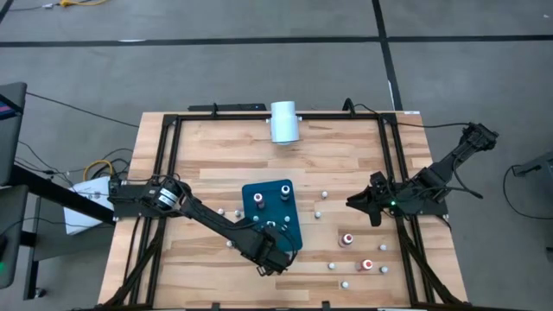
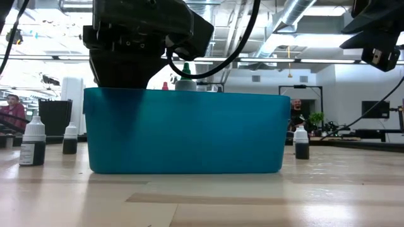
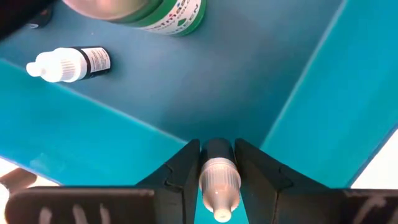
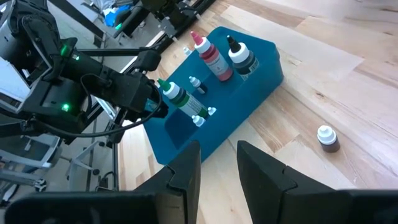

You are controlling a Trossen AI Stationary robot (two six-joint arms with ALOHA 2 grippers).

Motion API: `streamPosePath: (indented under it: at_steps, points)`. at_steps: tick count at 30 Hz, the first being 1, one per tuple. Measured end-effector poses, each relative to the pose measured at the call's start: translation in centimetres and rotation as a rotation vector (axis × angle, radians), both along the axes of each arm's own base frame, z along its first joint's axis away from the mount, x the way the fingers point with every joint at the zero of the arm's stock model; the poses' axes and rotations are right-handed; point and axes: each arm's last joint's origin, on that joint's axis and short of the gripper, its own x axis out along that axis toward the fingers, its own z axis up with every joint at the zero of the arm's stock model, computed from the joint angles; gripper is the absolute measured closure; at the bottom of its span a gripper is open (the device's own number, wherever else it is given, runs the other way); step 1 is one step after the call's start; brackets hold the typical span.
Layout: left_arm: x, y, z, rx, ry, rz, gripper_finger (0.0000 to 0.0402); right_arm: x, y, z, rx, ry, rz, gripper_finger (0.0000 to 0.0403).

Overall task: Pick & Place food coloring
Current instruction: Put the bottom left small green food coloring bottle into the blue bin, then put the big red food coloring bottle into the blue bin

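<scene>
Left hand (image 3: 218, 180) pinches small bottle (image 3: 219, 177) over teal tray (image 1: 296, 231) near edge; I need straight drop. Right hand (image 4: 218, 163) empty, narrow, at right table edge.

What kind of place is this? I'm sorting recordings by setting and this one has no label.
Most likely a robotics lab or open workshop. A framed wooden table stands on a grey concrete floor with taped lines, and the low view shows exposed ceiling ducts and people seated at desks behind.
</scene>
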Motion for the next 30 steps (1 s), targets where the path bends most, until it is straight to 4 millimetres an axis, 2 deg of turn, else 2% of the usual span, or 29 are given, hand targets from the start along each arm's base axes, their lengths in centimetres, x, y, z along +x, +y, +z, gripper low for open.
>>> streamPosePath:
  at_steps: [11, 22, 30]
  points:
    - [0.13, 0.27, 0.0, 0.004, -0.003, 0.016, 0.0311, 0.0, 0.0, 0.0, 0.0, 0.0, 0.0, 0.0308]
    - [0.15, 0.33, 0.03, 0.008, -0.006, 0.025, 0.0246, 0.0, 0.0, 0.0, 0.0, 0.0, 0.0, 0.0308]
    - [0.17, 0.38, 0.04, 0.021, -0.014, 0.029, 0.0236, 0.0, 0.0, 0.0, 0.0, 0.0, 0.0, 0.0308]
